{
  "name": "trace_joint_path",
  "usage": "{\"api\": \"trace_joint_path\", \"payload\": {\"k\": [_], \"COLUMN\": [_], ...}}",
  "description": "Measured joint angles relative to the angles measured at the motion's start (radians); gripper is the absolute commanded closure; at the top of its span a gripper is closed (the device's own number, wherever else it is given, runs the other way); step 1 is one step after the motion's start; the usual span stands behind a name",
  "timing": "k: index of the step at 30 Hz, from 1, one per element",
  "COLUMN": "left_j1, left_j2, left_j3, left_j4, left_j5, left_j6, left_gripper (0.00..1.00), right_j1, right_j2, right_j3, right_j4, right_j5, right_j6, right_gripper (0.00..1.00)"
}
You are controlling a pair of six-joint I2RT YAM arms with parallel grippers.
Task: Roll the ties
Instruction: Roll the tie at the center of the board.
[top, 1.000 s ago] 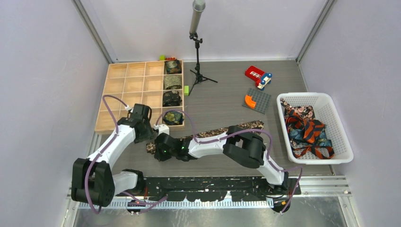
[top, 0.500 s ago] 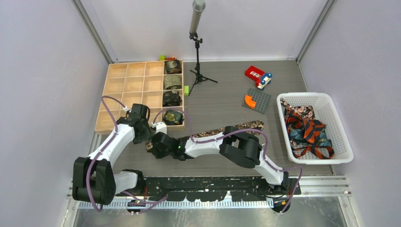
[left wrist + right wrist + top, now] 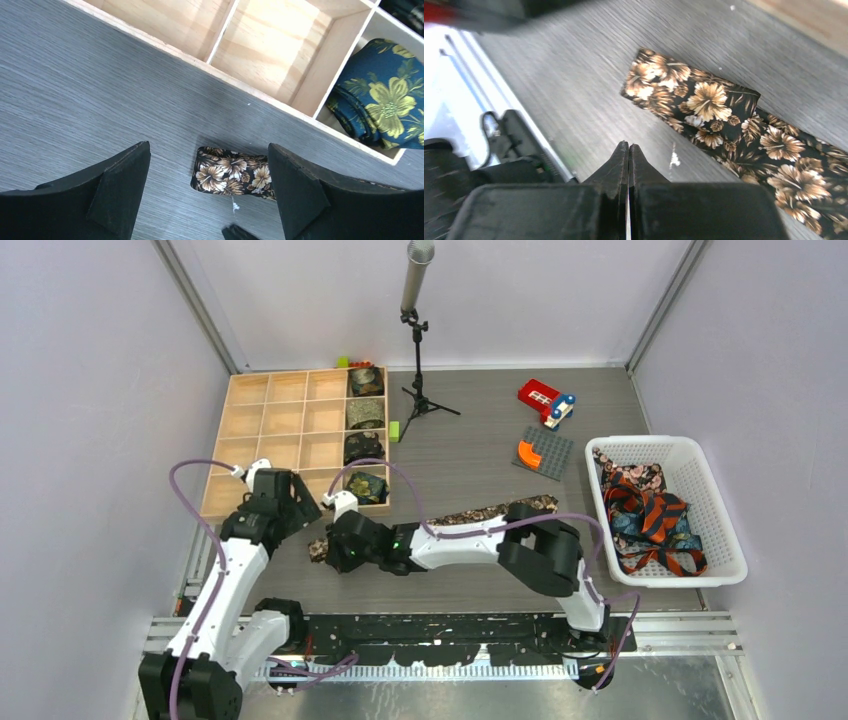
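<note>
The left gripper [image 3: 208,150] hangs above the table with its two matte black, wedge-shaped fingers [image 3: 120,185] spread wide and nothing between them; on the surface below the gap, nearer its right finger, lies the blunt end of a tie [image 3: 227,172]. The right gripper [image 3: 628,147] has its dark fingers pressed flat together to a thin seam, holding nothing, tips just short of that same end. The tie is smooth, dark fabric printed with tan and cream flowers; its end looks doubled over once into a flat rectangle, and the rest runs as a long narrow strip slantwise to the right, partly under the right arm. It rests on the grey table [image 3: 75,100], whose surface has a fine streaked wood grain. Just beyond the tie's end stands a pale wooden tray [image 3: 270,420] divided by thin slats into square compartments; its near right compartment holds a coiled blue tie with yellow blossoms [image 3: 385,100], and the three compartments behind that in the same column each hold a dark coil. Well apart, at the table's right side, a white plastic lattice basket [image 3: 720,490] holds a loose heap of ties [image 3: 650,515], red-orange striped and floral.
</note>
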Motion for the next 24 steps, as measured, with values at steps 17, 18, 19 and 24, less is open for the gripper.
{"api": "trace_joint_path", "payload": {"k": [17,18,19,24], "left_j1": [0.011,0.011,0.011,0.011], "left_j2": [-0.28,-0.303,-0.322,-0.342], "left_j3": [-0.216,-0.238,-0.254,-0.271], "left_j4": [-0.053,-0.054,-0.055,-0.055], "left_j5": [0.064,0.068,0.07,0.07], "left_j6": [-0.254,-0.269,-0.278,-0.304], "left_gripper": [0.32,0.32,0.33,0.35], "right_j1": [-0.114,-0.124,-0.135,-0.151], "right_j2": [-0.272,-0.271,-0.267,-0.188], "right_j3": [-0.01,-0.01,-0.009,0.038], "right_j4": [-0.222,-0.232,-0.24,-0.257], "right_j5": [0.014,0.006,0.0,-0.059], "right_j6": [0.016,0.019,0.025,0.036], "right_gripper": [1.0,1.0,1.0,1.0]}}
